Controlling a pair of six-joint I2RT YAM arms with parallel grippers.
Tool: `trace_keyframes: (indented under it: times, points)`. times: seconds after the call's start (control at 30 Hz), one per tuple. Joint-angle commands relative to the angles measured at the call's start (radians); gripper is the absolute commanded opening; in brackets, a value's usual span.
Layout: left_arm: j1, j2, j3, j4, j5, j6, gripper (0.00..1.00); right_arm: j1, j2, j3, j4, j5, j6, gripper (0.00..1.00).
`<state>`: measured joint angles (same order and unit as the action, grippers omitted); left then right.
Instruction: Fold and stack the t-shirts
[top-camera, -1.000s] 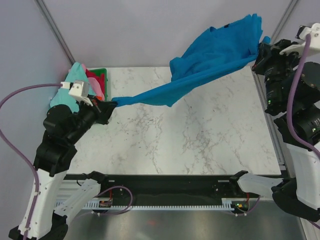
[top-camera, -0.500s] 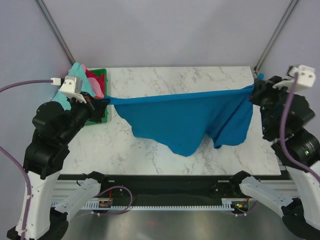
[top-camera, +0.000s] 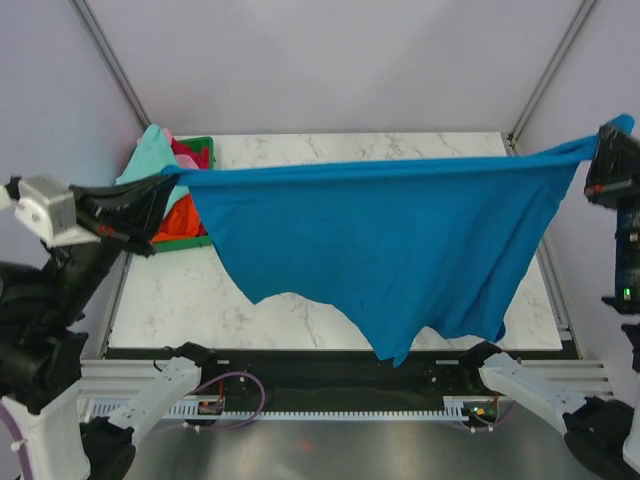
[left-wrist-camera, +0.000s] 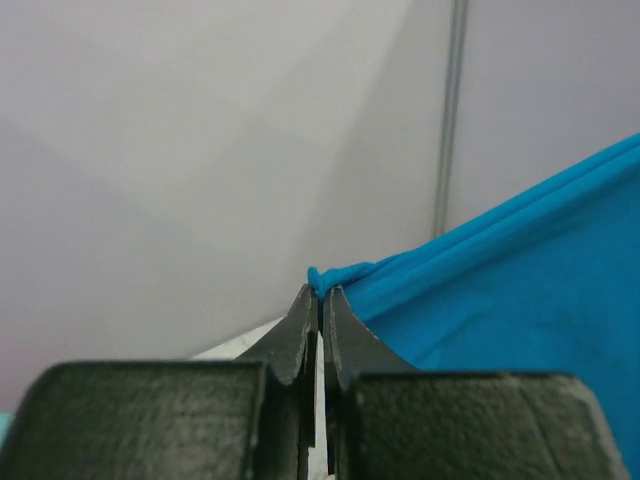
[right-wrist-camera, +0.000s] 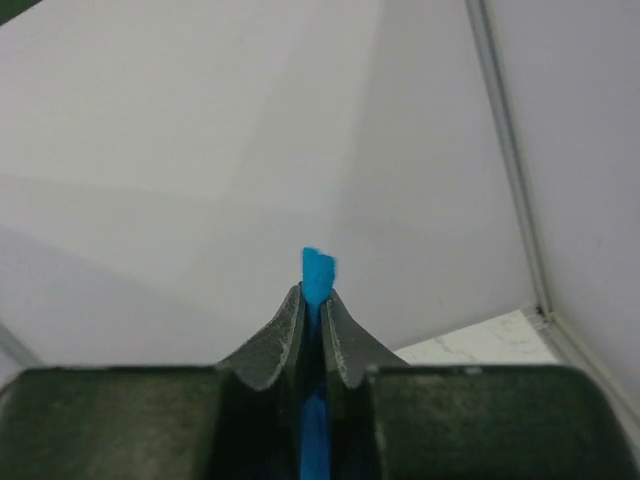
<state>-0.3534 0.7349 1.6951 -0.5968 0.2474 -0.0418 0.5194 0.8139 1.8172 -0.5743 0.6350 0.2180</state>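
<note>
The bright blue t-shirt (top-camera: 390, 240) hangs spread wide in the air above the marble table (top-camera: 170, 300). Its top edge is pulled taut from side to side and its lower edge droops toward the front. My left gripper (top-camera: 172, 178) is shut on the shirt's left corner. In the left wrist view that gripper (left-wrist-camera: 320, 292) pinches a bunched blue edge (left-wrist-camera: 345, 272). My right gripper (top-camera: 603, 152) is shut on the right corner at the far right. In the right wrist view a blue tip (right-wrist-camera: 318, 266) pokes out past the closed gripper (right-wrist-camera: 316, 292).
A green plastic basket (top-camera: 202, 143) stands at the table's back left, holding a mint-green t-shirt (top-camera: 150, 155), a red one (top-camera: 188, 157) and an orange-red one (top-camera: 180, 215). Frame posts rise at both back corners. The hanging shirt hides most of the tabletop.
Both arms have risen and moved apart. The blue t-shirt went from a bunched diagonal to a wide flat spread, lifted higher and nearer the camera.
</note>
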Motion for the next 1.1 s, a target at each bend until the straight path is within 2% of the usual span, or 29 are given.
trace_keyframes:
  times: [0.0,0.03,0.07,0.13,0.17,0.2,0.23,0.27,0.3,0.33,0.37,0.4,0.43,0.47,0.53,0.57,0.67,0.7,0.77,0.8,0.9,1.07]
  points:
    - [0.022,0.246,0.089,0.011,-0.255,0.160,0.02,-0.025,0.285,0.184,0.016,0.265,-0.242,0.18]
    - [0.024,0.315,0.103,-0.003,-0.337,0.163,0.02,-0.025,0.424,0.204,0.004,0.294,-0.270,0.21]
    - [0.024,0.375,0.113,-0.014,-0.370,0.161,0.02,-0.027,0.494,0.221,-0.001,0.317,-0.290,0.22]
    - [0.051,0.555,0.115,-0.037,-0.388,0.164,0.02,-0.045,0.626,0.223,0.010,0.353,-0.334,0.35]
    - [0.068,0.619,0.115,-0.047,-0.426,0.160,0.02,-0.056,0.766,0.229,-0.004,0.351,-0.339,0.45]
    - [0.106,0.784,0.126,-0.096,-0.450,0.154,0.02,-0.082,0.839,0.260,-0.022,0.332,-0.324,0.86]
    - [0.122,0.863,0.150,-0.147,-0.489,0.143,0.09,-0.094,0.919,0.310,-0.076,0.268,-0.292,0.98]
    - [0.135,0.944,0.170,-0.179,-0.497,0.099,0.20,-0.108,1.087,0.386,-0.239,0.240,-0.252,0.98]
    - [0.160,1.001,0.191,-0.207,-0.488,0.073,0.30,-0.120,1.155,0.504,-0.298,0.238,-0.183,0.98]
    - [0.172,1.093,0.190,-0.242,-0.467,0.051,0.50,-0.122,1.201,0.516,-0.327,0.236,-0.174,0.98]
    - [0.183,1.124,0.184,-0.256,-0.435,-0.007,0.61,-0.122,1.234,0.501,-0.322,0.201,-0.167,0.98]
    - [0.197,1.153,0.181,-0.280,-0.425,-0.024,0.64,-0.127,1.234,0.458,-0.315,0.180,-0.152,0.98]
    - [0.206,1.176,0.148,-0.297,-0.412,-0.053,0.67,-0.131,1.210,0.391,-0.302,0.148,-0.123,0.98]
    - [0.206,1.175,0.147,-0.296,-0.404,-0.064,0.69,-0.131,1.188,0.390,-0.286,0.125,-0.100,0.98]
    - [0.220,1.160,0.097,-0.296,-0.401,-0.088,0.71,-0.136,1.090,0.240,-0.222,0.054,-0.050,0.98]
    - [0.223,1.131,0.072,-0.296,-0.399,-0.093,0.71,-0.137,1.055,0.188,-0.207,-0.028,-0.028,0.98]
    - [0.226,1.048,0.038,-0.291,-0.396,-0.098,0.72,-0.139,0.903,-0.048,-0.142,-0.186,0.079,0.98]
    - [0.226,1.026,0.005,-0.288,-0.395,-0.099,0.72,-0.139,0.865,-0.194,-0.118,-0.269,0.105,0.98]
    - [0.226,0.961,-0.055,-0.275,-0.387,-0.108,0.72,-0.139,0.765,-0.342,-0.046,-0.323,0.179,0.98]
    - [0.226,0.933,-0.078,-0.267,-0.384,-0.115,0.72,-0.140,0.740,-0.469,-0.029,-0.358,0.199,0.98]
    - [0.225,0.861,-0.191,-0.235,-0.347,-0.125,0.72,-0.144,0.702,-0.663,0.046,-0.431,0.247,0.98]
    - [0.214,0.680,-0.357,-0.215,-0.252,-0.139,0.71,-0.144,0.751,-0.783,0.138,-0.501,0.284,0.98]
